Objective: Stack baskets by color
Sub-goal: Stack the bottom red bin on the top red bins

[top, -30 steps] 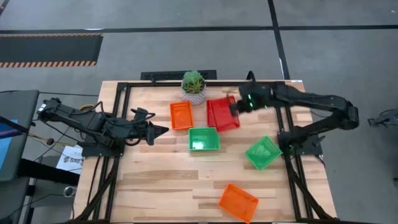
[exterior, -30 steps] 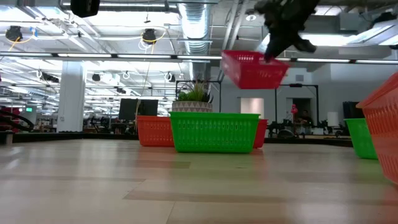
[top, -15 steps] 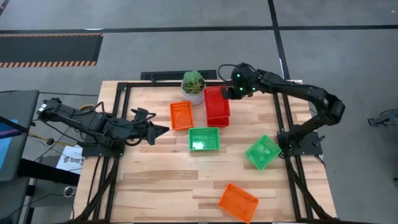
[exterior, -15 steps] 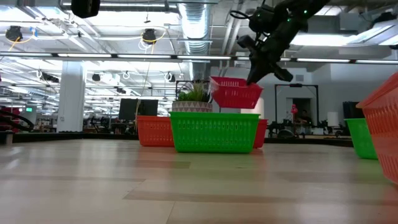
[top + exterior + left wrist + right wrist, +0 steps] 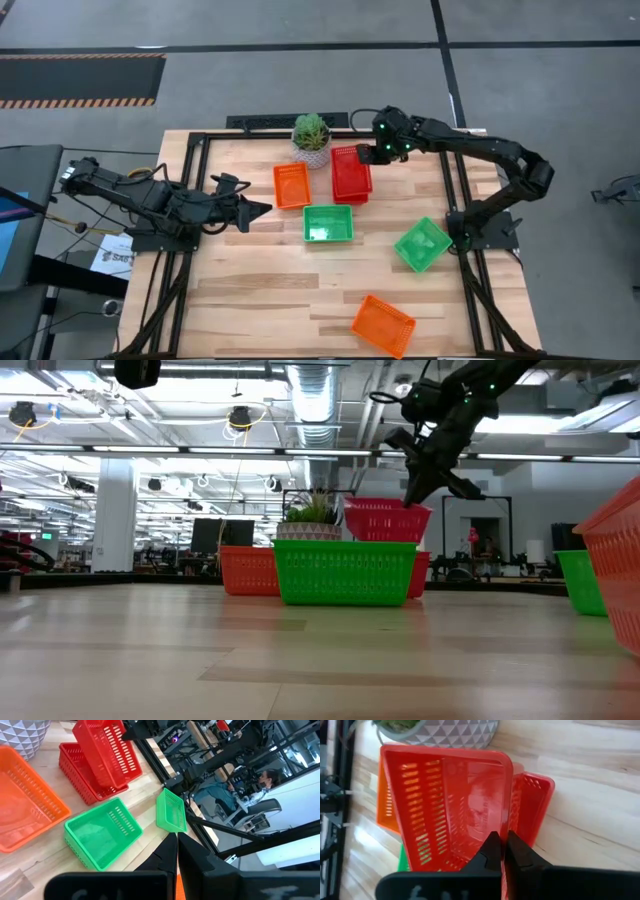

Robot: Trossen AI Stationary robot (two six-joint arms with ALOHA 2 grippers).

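The right tool (image 5: 374,152) is pinched shut on the thin rim of a small red rectangular plastic basket with perforated mesh walls (image 5: 351,170), holding it tilted just above another red mesh basket (image 5: 82,770) that sits on the wooden desk (image 5: 260,290) beside a small green plant in a white patterned pot (image 5: 312,138). The held basket looks very light and fairly stiff, yet its slotted walls probably flex a little, so a rim grip on one long side lets it hang and swing; it likely needs levelling before it nests. Smooth plastic may slip between narrow fingers, so taking the rim mid-edge seems safest. An orange mesh basket (image 5: 291,184) and a green mesh basket (image 5: 328,222) lie near the red pair, a second green basket (image 5: 421,244) sits toward the right arm's base, and another orange basket (image 5: 382,324) lies well apart at the desk's near edge. The left tool (image 5: 258,210) waits closed and empty at the left side.
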